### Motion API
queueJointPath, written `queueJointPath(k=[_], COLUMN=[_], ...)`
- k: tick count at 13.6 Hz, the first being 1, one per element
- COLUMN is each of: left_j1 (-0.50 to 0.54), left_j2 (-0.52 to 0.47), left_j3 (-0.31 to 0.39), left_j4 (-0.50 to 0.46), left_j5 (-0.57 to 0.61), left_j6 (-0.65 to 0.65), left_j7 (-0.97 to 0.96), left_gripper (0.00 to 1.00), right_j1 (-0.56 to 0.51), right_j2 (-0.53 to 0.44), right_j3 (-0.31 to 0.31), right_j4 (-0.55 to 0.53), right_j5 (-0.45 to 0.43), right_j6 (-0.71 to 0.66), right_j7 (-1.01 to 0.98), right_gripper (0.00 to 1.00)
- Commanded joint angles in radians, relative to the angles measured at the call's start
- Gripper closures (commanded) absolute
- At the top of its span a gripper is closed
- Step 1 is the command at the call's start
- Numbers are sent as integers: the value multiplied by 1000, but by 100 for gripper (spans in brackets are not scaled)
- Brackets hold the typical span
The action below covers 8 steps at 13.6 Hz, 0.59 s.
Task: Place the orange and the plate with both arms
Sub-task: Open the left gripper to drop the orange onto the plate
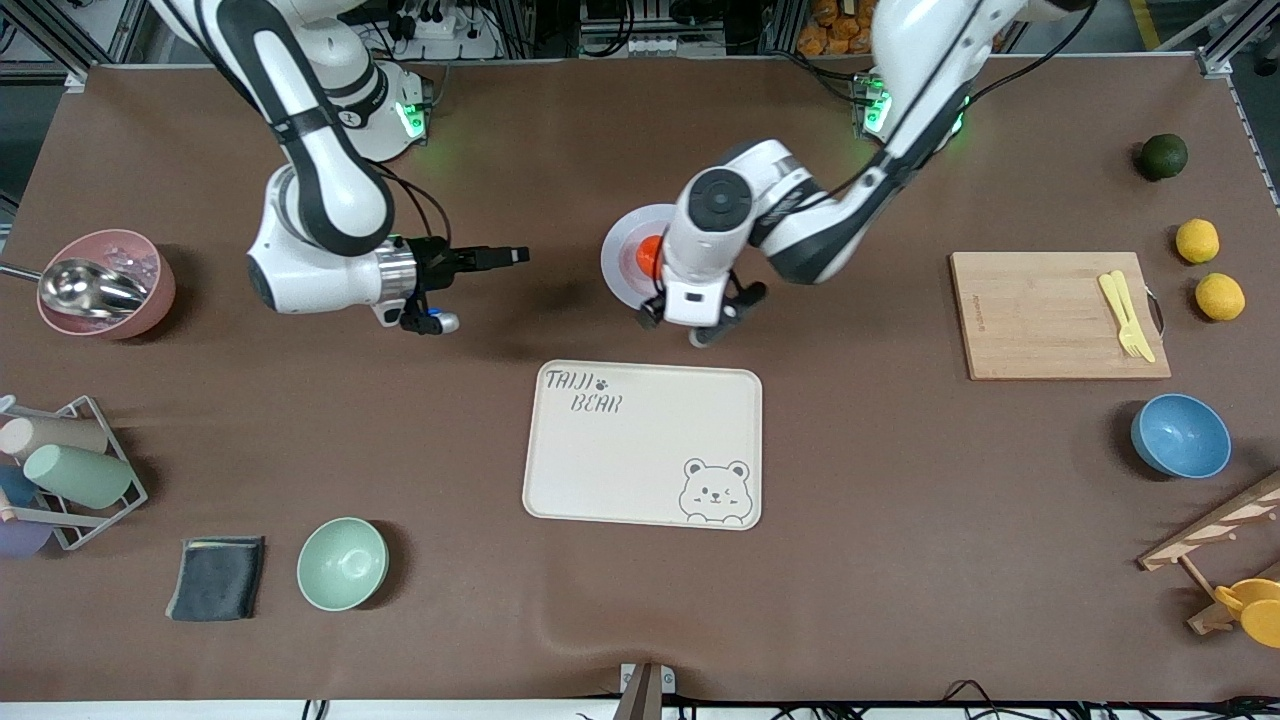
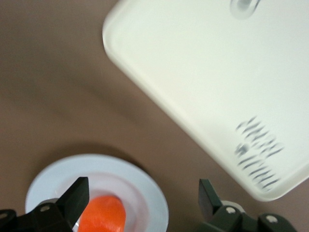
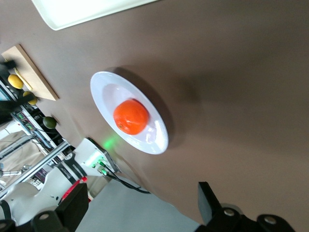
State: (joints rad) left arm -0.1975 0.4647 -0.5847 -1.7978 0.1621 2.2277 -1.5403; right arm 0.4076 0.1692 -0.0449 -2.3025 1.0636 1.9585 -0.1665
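**Orange sitting in the plate, both grippers spread wide**

The left arm is reaching in from its base, elbow bent and wrist turned downward; the left gripper [image 1: 700, 320] is hanging over the brown table [image 1: 900, 600], between the plate [image 1: 622, 262] and the cream tray [image 1: 640, 445]; its fingers [image 2: 77, 195] are standing well apart and gripping nothing. The orange [image 1: 650, 256] is resting in the middle of the plate, just below that gripper in the left wrist view and partly hidden by the wrist in the front view; nothing is touching it.

The right arm is moving, folded at the elbow with its forearm lying level above the table; the right gripper [image 1: 495, 257] is pointing sideways toward the plate, well apart from it; its jaws are released and empty. From the right wrist view the plate and orange are lying straight ahead of the spread fingers [image 3: 75, 203], with a corner of the tray off to one side.
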Motion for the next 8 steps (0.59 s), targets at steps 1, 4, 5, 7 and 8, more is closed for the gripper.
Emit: queueJointPath(k=[1,4,5,7,8], left_j1=[129,283,340,424,463], left_j2=[-107,-110,-116,-147,-159], left_j3=[-6,-7,-9,-7,-6], left_j4=[58,239,279,305,307], left_j5=[19,19,20,20,20], left_j6=[-115,-308,-350,-387,-387], left_j7=[134,406,496,612,667], left_gripper=[0,0,0,0,0], right_j1=[118,212,215,217,224], right_j2=[18,114,145,190,205], right_j3=[-7,-9,-7,-7,-6], right_j4=[-58,-66,-66,-66,-64], right_j5=[177,399,451,490,516], right_j6=[109,166,165,163,163], right_j7=[-97,-281,-348,-421,-435], right_gripper=[0,0,0,0,0])
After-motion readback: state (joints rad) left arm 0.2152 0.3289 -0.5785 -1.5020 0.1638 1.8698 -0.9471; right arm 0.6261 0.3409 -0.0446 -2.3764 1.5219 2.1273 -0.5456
